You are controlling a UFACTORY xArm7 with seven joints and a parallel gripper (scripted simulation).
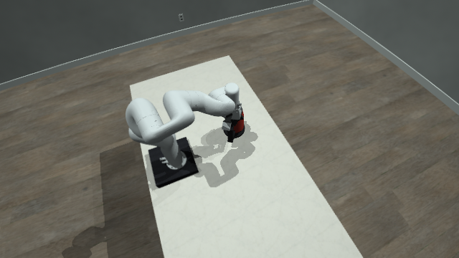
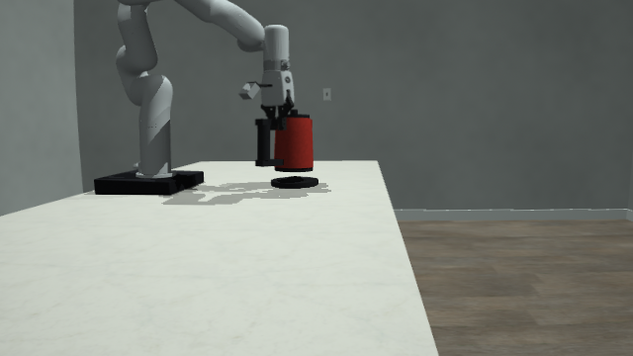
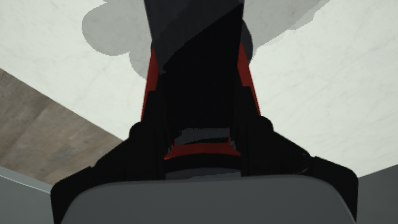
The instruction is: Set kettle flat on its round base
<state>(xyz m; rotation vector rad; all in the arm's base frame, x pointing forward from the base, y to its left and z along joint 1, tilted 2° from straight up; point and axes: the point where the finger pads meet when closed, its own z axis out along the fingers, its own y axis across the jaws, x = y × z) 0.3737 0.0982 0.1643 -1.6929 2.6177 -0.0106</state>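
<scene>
The red kettle (image 2: 294,142) with a black handle (image 2: 263,141) hangs upright in the air, a small gap above the black round base (image 2: 295,182) that lies flat on the white table. The kettle is about over the base. My gripper (image 2: 278,119) comes down from above and is shut on the kettle's handle near its top. In the overhead view the kettle (image 1: 238,125) is mostly hidden by the wrist, and the base shows only as a dark rim below it. In the wrist view the black handle (image 3: 200,75) fills the middle, with red kettle edges on both sides; only a dark edge of the base shows, right of the handle near the top.
The arm's black mount (image 1: 173,166) stands on the table's left side. The table's right edge (image 2: 396,218) runs close beside the kettle, with wooden floor beyond. Grey walls stand behind.
</scene>
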